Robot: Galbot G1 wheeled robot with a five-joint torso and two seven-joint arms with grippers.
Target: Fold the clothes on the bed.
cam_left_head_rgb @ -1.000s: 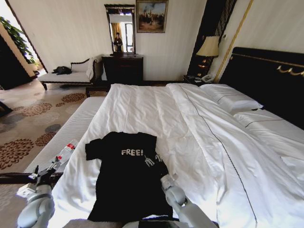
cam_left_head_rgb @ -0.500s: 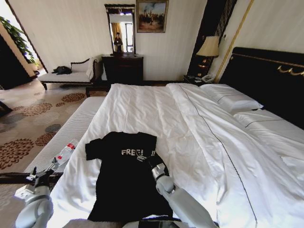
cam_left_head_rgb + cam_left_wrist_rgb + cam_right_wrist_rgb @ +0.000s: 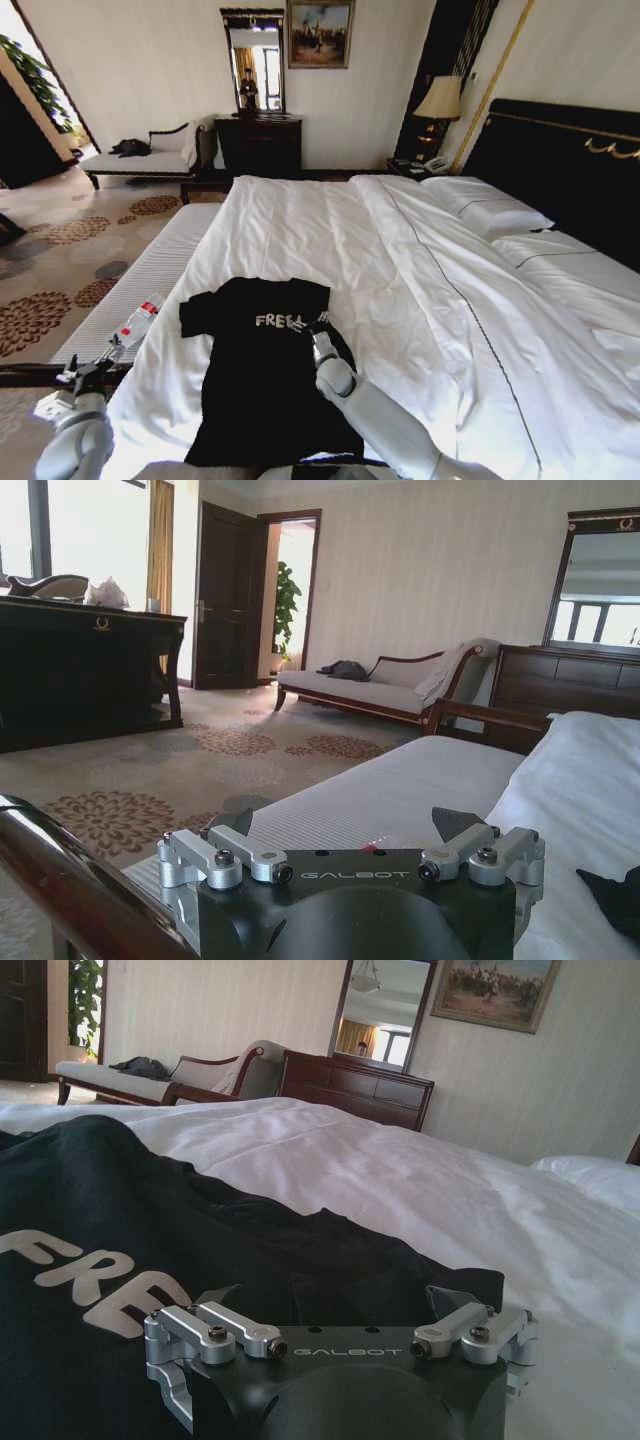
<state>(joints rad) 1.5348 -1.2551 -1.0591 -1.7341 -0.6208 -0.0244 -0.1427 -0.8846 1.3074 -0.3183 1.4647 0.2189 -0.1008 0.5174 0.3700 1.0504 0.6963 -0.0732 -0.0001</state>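
1. Black cotton on white: in the head view the T-shirt [image 3: 265, 375] lay flat near the foot corner of the bed [image 3: 430, 300], chest up, its white "FREE!" lettering [image 3: 278, 321] readable. The right gripper [image 3: 312, 326] reached over the shirt and sat right at the end of the lettering, by the right sleeve; from here I could not tell how its fingers stood. The left gripper [image 3: 88, 376] hung low off the left side of the bed, near a plastic bottle [image 3: 138, 321] lying on the striped bench [image 3: 150, 275] beside the mattress.

2. Left wrist view: the left gripper [image 3: 352, 825] had its fingers spread wide, nothing between them, aimed along the bench [image 3: 400, 795] toward the chaise [image 3: 375, 685]. A dark scrap of the T-shirt [image 3: 615, 900] showed on the white bed [image 3: 580, 780].

3. Right wrist view: the right gripper [image 3: 340, 1300] hovered just above the T-shirt [image 3: 200, 1230], fingers parted and holding nothing, with the lettering [image 3: 90, 1275] just beside one fingertip and the bed [image 3: 420, 1190] stretching beyond.
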